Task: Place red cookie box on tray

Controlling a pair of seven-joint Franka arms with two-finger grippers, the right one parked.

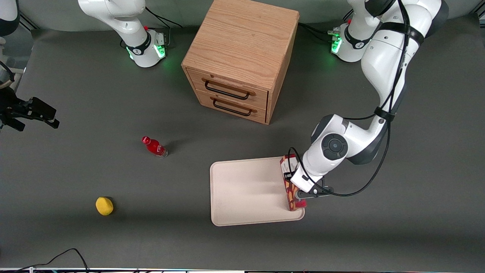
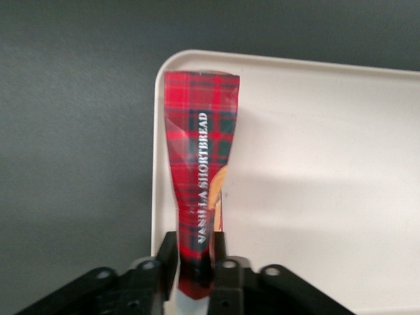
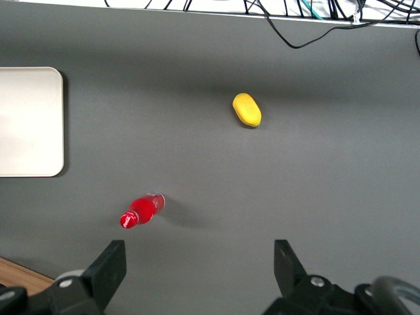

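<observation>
Bench (image 1: 75,227): a dark grey matte surface, uniform in tone, with soft shadows under the standing items. Black cables lie along the bench edge nearest the front camera.

Tray (image 1: 246,189): cream-white, rounded corners, low rim, lying flat on the bench nearer the front camera than the wooden drawer cabinet (image 1: 238,57). The cabinet shows two drawers, both closed, each with a black handle.

Red cookie box (image 1: 290,185): standing on its narrow long side along the tray's edge toward the working arm's end of the bench. In the left wrist view the box (image 2: 200,177) sits just inside the tray's rim (image 2: 157,164), tartan face outward, white lettering running along its length.

Gripper (image 1: 299,195): directly over the box at the tray's edge. Its black fingers (image 2: 226,266) are narrowed against both faces of the carton, clamping it; the carton is visibly pinched at that point.

Other items: a small red bottle (image 1: 154,146) lying on the bench between cabinet and camera, toward the parked arm's end; a yellow object (image 1: 104,206) nearer the camera, well apart from the tray.
</observation>
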